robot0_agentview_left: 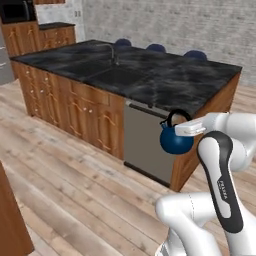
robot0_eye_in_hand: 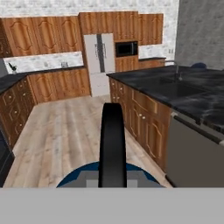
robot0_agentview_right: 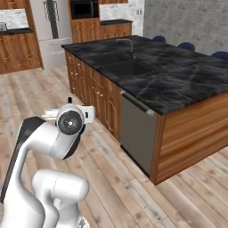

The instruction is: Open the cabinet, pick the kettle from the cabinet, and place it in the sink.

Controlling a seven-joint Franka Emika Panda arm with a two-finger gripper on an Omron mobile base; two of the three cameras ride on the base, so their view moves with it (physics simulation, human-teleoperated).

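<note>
The dark-blue kettle (robot0_agentview_left: 176,141) hangs in the air in front of the island's right end, below counter height. My gripper (robot0_agentview_left: 178,130) is shut on its black loop handle (robot0_eye_in_hand: 112,140), which rises in the middle of the hand view above the blue body (robot0_eye_in_hand: 76,178). The sink (robot0_agentview_left: 114,76) is a dark basin in the black marble counter, to the left of and beyond the kettle, with a slim faucet (robot0_agentview_left: 113,51) behind it. It also shows in the right base view as the sink (robot0_agentview_right: 128,68). Reddish-brown upper cabinets (robot0_eye_in_hand: 43,37) line the far wall, doors shut; which one is the task's cabinet I cannot tell.
A grey dishwasher front (robot0_agentview_left: 147,145) sits in the island just behind the kettle. Blue stools (robot0_agentview_left: 156,48) stand behind the island. A white fridge (robot0_eye_in_hand: 99,59) and a microwave (robot0_eye_in_hand: 127,49) are on the far wall. Open wooden floor (robot0_agentview_left: 65,175) lies to the left.
</note>
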